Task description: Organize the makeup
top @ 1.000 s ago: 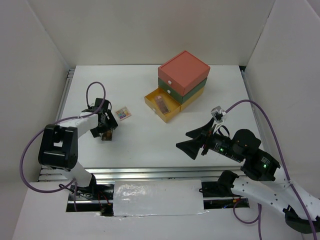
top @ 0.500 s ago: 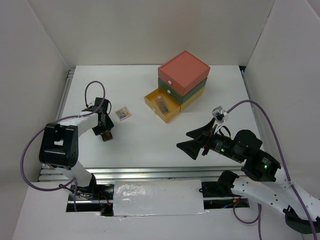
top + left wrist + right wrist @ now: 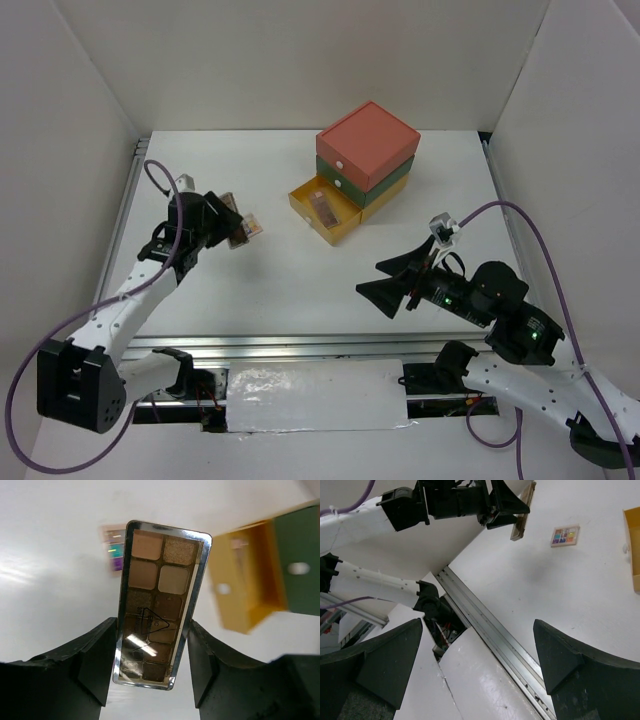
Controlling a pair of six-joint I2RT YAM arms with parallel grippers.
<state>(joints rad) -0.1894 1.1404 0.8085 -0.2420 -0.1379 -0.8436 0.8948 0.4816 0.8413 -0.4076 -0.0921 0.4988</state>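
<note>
Left wrist view: our left gripper (image 3: 152, 647) is clenched on a narrow brown eyeshadow palette (image 3: 160, 600). Its lower end is pinched between the two fingers, its pans face the camera, and it is held clear of the table (image 3: 300, 280). Just left of its far tip lies the small square multicolour palette (image 3: 113, 555), blurred. The open yellow drawer (image 3: 250, 595) sits ahead to the right. Our right gripper (image 3: 477, 630) hangs spread wide, holding nothing.

Left end effector (image 3: 151, 630) clamped on palette (image 3: 161, 587) (aloft), right end effector (image 3: 477, 630) gaping, hovering
</note>
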